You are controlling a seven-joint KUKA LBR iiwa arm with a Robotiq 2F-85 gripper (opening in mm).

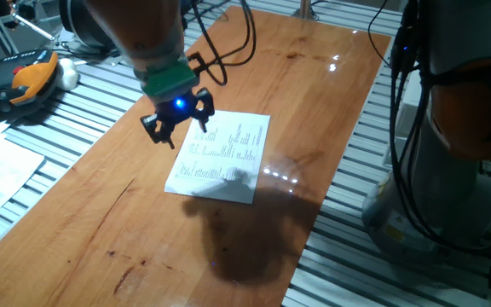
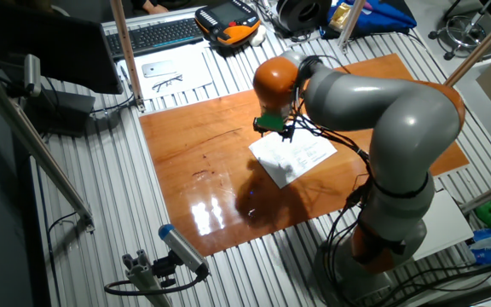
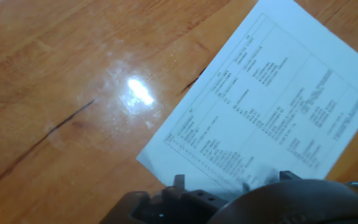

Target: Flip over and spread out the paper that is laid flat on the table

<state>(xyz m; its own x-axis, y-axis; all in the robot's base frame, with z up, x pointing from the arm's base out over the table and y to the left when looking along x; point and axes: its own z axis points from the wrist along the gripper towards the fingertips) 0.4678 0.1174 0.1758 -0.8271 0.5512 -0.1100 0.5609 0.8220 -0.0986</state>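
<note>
The paper [image 1: 224, 158] lies flat on the reddish-brown table [image 1: 101, 222] with its printed text face up. It also shows in the other fixed view as a white sheet [image 2: 295, 158] and fills the right of the hand view [image 3: 272, 118]. My gripper [image 1: 177, 122] hovers well above the table at the paper's far left corner. Its dark fingers [image 1: 153, 128] are spread open with nothing between them, and a blue light glows on the hand. In the other fixed view the gripper [image 2: 273, 128] sits at the sheet's upper left edge.
A grey slatted metal surface [image 1: 24, 128] surrounds the table. On it lie an orange and black device [image 1: 25, 78] and a printed white sheet with wire spectacles [image 2: 164, 78]. A keyboard [image 2: 156, 34] is beyond. Cables hang near the arm's base [image 1: 450, 128] at the right.
</note>
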